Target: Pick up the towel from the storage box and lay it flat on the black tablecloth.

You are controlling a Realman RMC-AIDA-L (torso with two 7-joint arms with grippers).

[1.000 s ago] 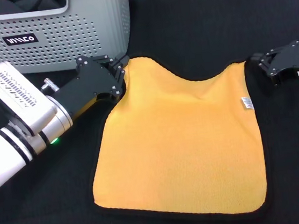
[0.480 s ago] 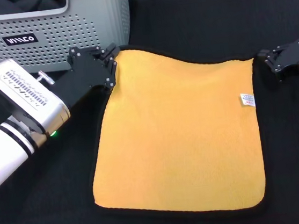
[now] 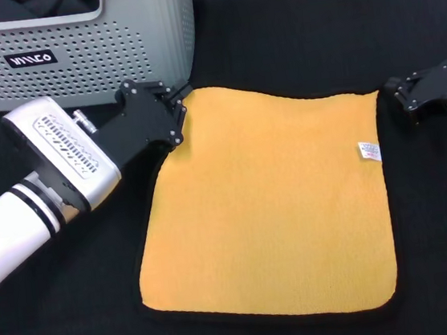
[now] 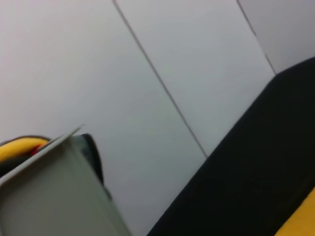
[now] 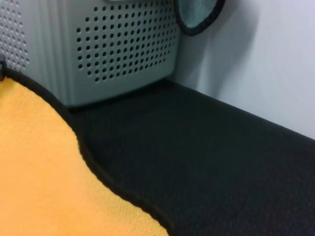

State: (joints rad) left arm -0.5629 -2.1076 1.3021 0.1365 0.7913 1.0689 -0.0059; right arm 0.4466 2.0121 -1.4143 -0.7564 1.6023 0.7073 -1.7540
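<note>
The towel (image 3: 268, 203) lies spread on the black tablecloth (image 3: 290, 39), yellow-orange face up, with dark trim and its white tag (image 3: 369, 151) near the right edge. My left gripper (image 3: 177, 114) is at the towel's far left corner, just in front of the storage box (image 3: 115, 63). My right gripper (image 3: 400, 97) is at the towel's far right corner. The right wrist view shows the towel (image 5: 39, 177), the tablecloth (image 5: 206, 162) and the box wall (image 5: 123, 49). The left wrist view shows a strip of towel (image 4: 301, 221) and a box corner (image 4: 49, 196).
The box carries a black label (image 3: 30, 58) and holds a dark fabric bundle (image 3: 51, 3). A grey-green cloth with dark trim (image 5: 197, 12) hangs over its rim. A white wall (image 4: 172, 59) stands behind the table.
The towel's far edge was raised and sagging in the middle; now it runs nearly straight and lies low. The left gripper moved down a little by the box; the right gripper shifted slightly outward.
</note>
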